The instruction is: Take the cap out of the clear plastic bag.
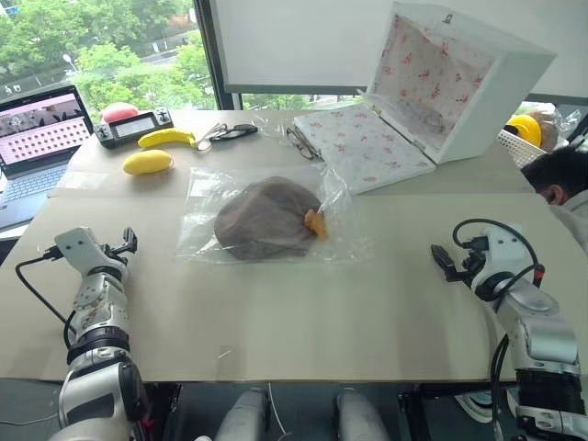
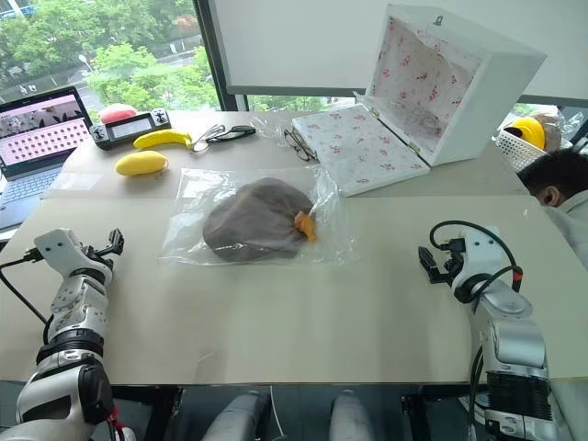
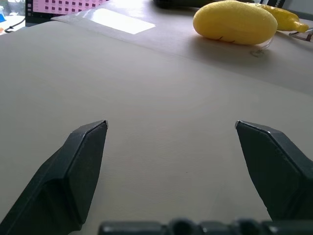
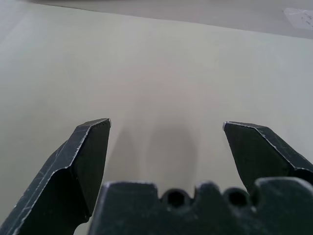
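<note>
Brown cap [image 1: 265,219] lies sealed inside the clear plastic bag [image 1: 204,188] mid-surface, our left gripper [image 1: 122,245] and right gripper [image 1: 445,262] both spread apart and empty, so pinching slippery film could drag everything.

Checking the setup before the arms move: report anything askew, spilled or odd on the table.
Nothing is spilled or damaged. The cap lies inside the clear plastic bag, flat on the table, with an orange scrap at its edge. The white box lies tipped on its side, lid open.
</note>
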`<state>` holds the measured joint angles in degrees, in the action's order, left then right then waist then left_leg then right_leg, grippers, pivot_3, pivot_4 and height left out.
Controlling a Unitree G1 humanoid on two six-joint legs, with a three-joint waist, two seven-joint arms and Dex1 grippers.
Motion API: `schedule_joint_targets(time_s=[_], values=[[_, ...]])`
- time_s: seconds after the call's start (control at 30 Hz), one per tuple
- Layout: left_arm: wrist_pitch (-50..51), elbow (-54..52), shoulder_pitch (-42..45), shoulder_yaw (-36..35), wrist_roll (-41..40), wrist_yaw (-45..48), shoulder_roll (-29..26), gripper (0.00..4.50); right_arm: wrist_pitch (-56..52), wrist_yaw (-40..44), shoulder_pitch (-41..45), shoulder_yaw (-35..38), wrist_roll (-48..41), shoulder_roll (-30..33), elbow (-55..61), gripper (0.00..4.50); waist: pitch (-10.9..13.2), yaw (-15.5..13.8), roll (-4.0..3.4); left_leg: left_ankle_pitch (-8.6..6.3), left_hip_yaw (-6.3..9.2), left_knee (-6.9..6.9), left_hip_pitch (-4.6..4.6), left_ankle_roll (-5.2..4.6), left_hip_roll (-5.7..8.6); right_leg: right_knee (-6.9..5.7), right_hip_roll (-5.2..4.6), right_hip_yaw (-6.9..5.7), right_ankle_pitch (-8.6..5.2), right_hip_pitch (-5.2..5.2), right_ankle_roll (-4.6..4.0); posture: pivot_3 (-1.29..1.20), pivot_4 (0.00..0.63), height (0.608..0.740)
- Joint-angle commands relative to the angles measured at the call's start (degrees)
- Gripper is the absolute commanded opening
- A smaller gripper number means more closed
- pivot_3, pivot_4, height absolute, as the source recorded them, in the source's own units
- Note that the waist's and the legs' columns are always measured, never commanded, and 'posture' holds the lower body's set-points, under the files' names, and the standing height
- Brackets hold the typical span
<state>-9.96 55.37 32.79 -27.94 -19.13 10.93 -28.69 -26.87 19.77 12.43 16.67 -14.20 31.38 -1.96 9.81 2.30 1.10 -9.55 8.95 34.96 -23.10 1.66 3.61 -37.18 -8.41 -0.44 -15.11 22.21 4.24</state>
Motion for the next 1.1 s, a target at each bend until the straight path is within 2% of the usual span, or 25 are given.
schedule_joint_targets(time_s=[0.03, 0.1, 0.17, 0.3, 0.37, 0.47, 0.53, 0.63, 0.83, 0.9, 1.0, 1.1], values=[[0.69, -3.15, 0.03, 0.84, -1.22, 6.15, -0.64, 4.5, -0.02, 0.41, 0.01, 1.38, -0.81, 0.63, 3.72, 4.43, 0.0, 0.01, 0.0, 0.0, 0.0, 0.0, 0.0, 0.0, 0.0, 0.0, 0.0, 0.0, 0.0, 0.0, 0.0, 0.0, 0.15, 0.74], [3.21, -8.35, 0.71, 2.87, -3.01, 15.77, -2.11, 4.5, -4.1, 3.95, 0.04, 0.57, -3.57, 2.5, 8.06, 4.43, 0.01, -0.06, 0.0, 0.0, 0.01, 0.0, -0.04, 0.0, 0.0, -0.01, 0.0, -0.01, 0.0, 0.02, 0.0, 0.0, 0.15, 0.74], [6.22, -12.85, 0.58, 4.56, -3.84, 21.3, -3.27, 4.5, -7.1, 7.22, 0.23, 0.4, -6.04, 4.18, 10.94, 4.43, 0.02, -0.03, 0.01, 0.0, 0.02, 0.04, -0.14, 0.0, 0.0, 0.0, 0.0, -0.03, 0.01, 0.07, -0.02, 0.0, 0.15, 0.74], [15.71, -31.77, -3.43, 11.21, -6.92, 36.0, -7.69, 4.5, -16.29, 15.08, 4.37, 0.84, -15.88, 9.02, 17.74, 4.43, 0.03, 0.72, 0.02, 0.0, 0.01, 0.03, -0.17, 0.01, -0.02, 0.07, 0.0, -0.02, 0.02, 0.08, -0.03, 0.0, 0.15, 0.74], [22.48, -41.56, -7.5, 13.4, -10.93, 43.59, -11.38, 4.5, -19.98, 18.03, 6.81, 0.44, -19.97, 11.32, 20.13, 4.43, 0.03, 1.14, 0.0, 0.0, -0.02, -0.05, -0.1, 0.01, -0.03, 0.08, 0.0, 0.02, 0.01, 0.06, -0.03, 0.0, 0.15, 0.74], [37.83, -53.46, -14.16, 15.09, -19.68, 54.98, -20.83, 4.5, -24.89, 23.91, 9.71, -1.53, -26.84, 14.45, 24.46, 4.43, 0.03, 1.73, -0.03, -0.04, -0.14, -0.16, -0.09, -0.01, -0.14, 0.12, 0.03, 0.11, -0.01, 0.13, -0.08, 0.0, 0.15, 0.74], [39.48, -55.58, -15.85, 15.85, -19.5, 57.5, -23.73, 4.5, -26.36, 25.61, 11.15, -3.4, -28.62, 15.06, 25.31, 4.43, 0.12, 1.68, -0.02, -0.09, -0.18, -0.18, -0.09, -0.02, -0.29, 0.11, 0.17, 0.12, -0.08, 0.19, -0.16, 0.0, 0.15, 0.74], [39.47, -55.95, -15.52, 16.62, -17.91, 58.83, -25.32, 4.5, -26.24, 26.8, 16.94, -10.4, -27.01, 14.08, 24.01, 4.43, 0.18, 1.27, -0.07, -0.09, -0.17, -0.13, -0.04, -0.02, -0.33, 0.06, 0.2, 0.08, -0.1, 0.14, -0.18, 0.0, 0.15, 0.74], [39.82, -56.58, -14.37, 17.73, -17.2, 58.89, -24.48, 4.5, -25.94, 21.19, 29.76, -18.66, -22.25, 4.49, 15.37, 4.43, 0.19, 0.81, -0.06, -0.09, -0.18, -0.08, -0.08, -0.02, -0.37, 0.06, 0.23, 0.08, -0.07, 0.19, -0.21, 0.0, 0.15, 0.74], [39.68, -57.1, -14.55, 18.05, -16.79, 58.51, -23.96, 4.5, -24.13, 18.09, 33.5, -22.85, -17.2, -0.14, 8.79, 4.43, 0.19, 0.83, -0.05, -0.09, -0.18, -0.15, -0.16, -0.01, -0.37, 0.05, 0.25, 0.1, -0.02, 0.35, -0.29, 0.0, 0.15, 0.74], [39.88, -57.71, -14.6, 17.68, -16.59, 58.13, -23.48, 4.5, -20.9, 16.92, 35.56, -26.53, -11.4, -2.61, 1.35, 4.43, 0.19, 0.89, -0.05, -0.12, -0.18, -0.16, -0.22, 0.04, -0.36, 0.03, 0.25, 0.11, 0.22, 0.44, -0.69, 0.0, 0.15, 0.74], [40.33, -58.26, -14.03, 17.22, -16.63, 57.12, -23.19, 4.5, -16.91, 18.42, 36.53, -29.8, -7.0, -4.51, -6.25, 4.43, 0.19, 0.49, -0.05, -0.12, -0.17, -0.16, -0.39, 0.05, -0.32, 0.03, 0.25, 0.13, 0.23, 0.59, -0.71, 0.0, 0.15, 0.74]])
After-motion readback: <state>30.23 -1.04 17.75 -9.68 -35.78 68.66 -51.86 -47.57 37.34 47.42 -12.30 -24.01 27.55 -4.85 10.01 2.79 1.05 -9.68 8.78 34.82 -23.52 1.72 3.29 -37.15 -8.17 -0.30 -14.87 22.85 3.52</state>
